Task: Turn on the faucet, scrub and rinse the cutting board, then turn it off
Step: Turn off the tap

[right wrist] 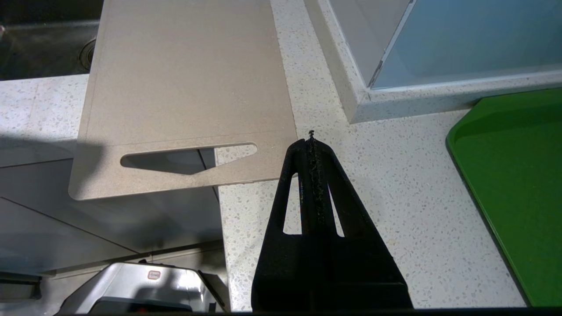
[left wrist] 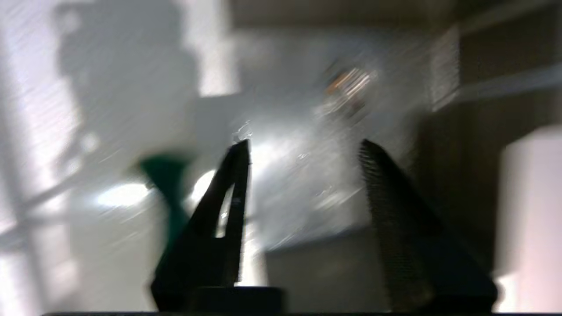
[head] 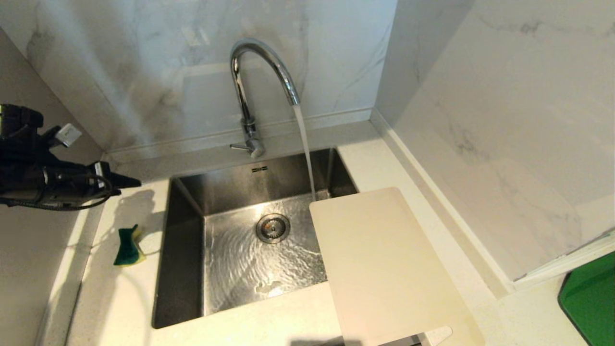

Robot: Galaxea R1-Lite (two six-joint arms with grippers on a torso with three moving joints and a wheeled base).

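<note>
Now, water: running from the faucet (head: 262,62), wetting the sink (head: 185,269).
Left pincer (left wrist: 303,151): I'm holding it half wide, empty, near the sponge (head: 128,247).
Right pincer (right wrist: 311,142): resting closed beside the cutting board (head: 384,269).

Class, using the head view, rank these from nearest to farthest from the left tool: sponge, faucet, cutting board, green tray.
Left tool at the picture's left edge.
1. Sponge, just below it on the counter.
2. Faucet, behind the sink.
3. Cutting board, right of the sink.
4. Green tray, far right corner.

Left pincer (left wrist: 303,149) angled down, fingers parted; right pincer (right wrist: 311,142) closed, empty
</note>
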